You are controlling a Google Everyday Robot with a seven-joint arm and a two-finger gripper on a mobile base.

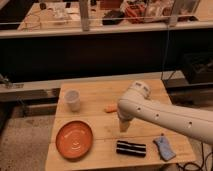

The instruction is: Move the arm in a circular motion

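Observation:
The large white arm [165,116] reaches in from the right edge over the wooden table [95,130]. Its bulbous joint [135,96] sits above the table's middle. The narrower pale tip with the gripper [123,127] points straight down, well above the tabletop, a little above a black ribbed object [131,148] and below a small orange item [110,108]. Small dark dots run along the arm's side.
An orange plate [74,139] lies at the front left. A white cup [73,100] stands at the back left. A blue-grey cloth-like object [163,147] lies at the front right. A dark counter with railing [100,30] runs behind the table.

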